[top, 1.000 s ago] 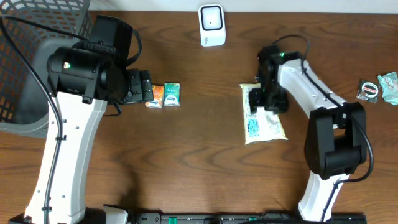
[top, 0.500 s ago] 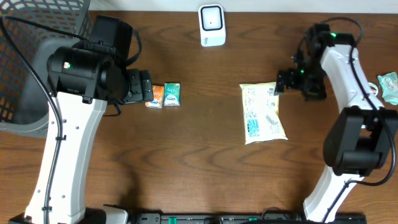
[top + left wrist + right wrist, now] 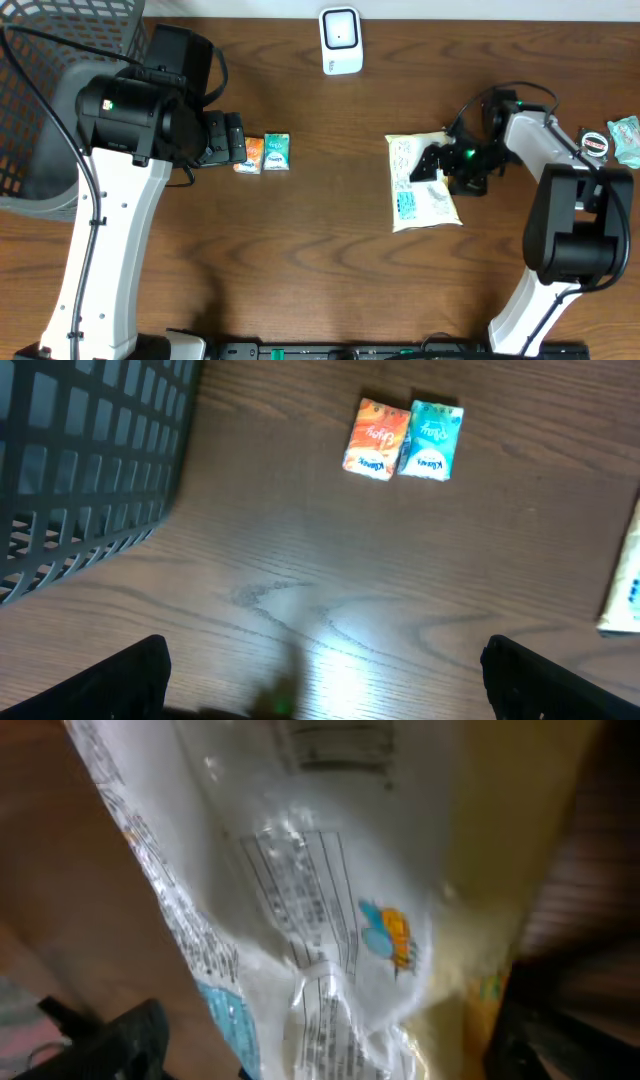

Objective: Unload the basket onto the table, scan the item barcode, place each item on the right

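Far left on the worktop (image 3: 320, 280), a dark mesh basket (image 3: 40, 90). Next, left gripper (image 3: 232, 138), fingers (image 3: 110, 680) spread wide, gripping nothing, just left of an orange packet (image 3: 250, 155) touching a teal packet (image 3: 277, 152). Top centre, a white scanner (image 3: 340, 40). Right of centre, snack bag (image 3: 415, 205), flat on the worktop, well apart from the scanner. Right gripper (image 3: 435, 162) at its right edge, fingers (image 3: 110, 1040) wide apart, bag close beneath.

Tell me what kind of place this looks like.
Probably a mock shop checkout set up on a wooden table: a white barcode scanner stands at the far edge, a dark mesh basket sits at the left, and packaged goods lie about, a snack bag and two small tissue packs.
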Tool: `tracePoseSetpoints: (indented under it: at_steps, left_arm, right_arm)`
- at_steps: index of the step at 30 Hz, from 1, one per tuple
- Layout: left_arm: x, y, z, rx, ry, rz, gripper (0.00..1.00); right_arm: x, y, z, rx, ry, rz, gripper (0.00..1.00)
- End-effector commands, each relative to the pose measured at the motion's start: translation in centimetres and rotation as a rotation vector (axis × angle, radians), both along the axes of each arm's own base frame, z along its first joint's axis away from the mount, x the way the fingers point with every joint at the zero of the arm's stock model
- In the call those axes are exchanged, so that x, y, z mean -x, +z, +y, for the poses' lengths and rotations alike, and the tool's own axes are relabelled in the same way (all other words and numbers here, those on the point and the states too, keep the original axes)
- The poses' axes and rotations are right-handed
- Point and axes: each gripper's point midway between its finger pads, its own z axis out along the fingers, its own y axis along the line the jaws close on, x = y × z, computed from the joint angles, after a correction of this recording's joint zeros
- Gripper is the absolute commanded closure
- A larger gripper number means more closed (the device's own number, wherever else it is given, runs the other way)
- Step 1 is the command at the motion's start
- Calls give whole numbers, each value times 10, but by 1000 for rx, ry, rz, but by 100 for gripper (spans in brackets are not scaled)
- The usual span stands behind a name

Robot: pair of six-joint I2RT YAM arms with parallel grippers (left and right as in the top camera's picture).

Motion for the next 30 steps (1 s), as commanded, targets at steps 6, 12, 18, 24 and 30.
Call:
tracePoseSetpoints:
  at_steps: [6,12,18,24,30]
  left_arm:
    - [1,-1,1,-5,6,6,2]
    - [1,-1,1,-5,6,6,2]
    - [1,-1,1,-5,6,6,2]
    - [1,-1,1,-5,6,6,2]
    - [1,-1,1,-5,6,6,2]
  right_arm:
    - [21,-31,17,-11,19,36,99]
    - [-1,-8,12,-18,-40,5,99]
    - [-31,56,3,15,-50,-119,99]
    - [-42,103,-37,376,-92,-257,99]
    - [-32,123,-66,859,-146,-308,99]
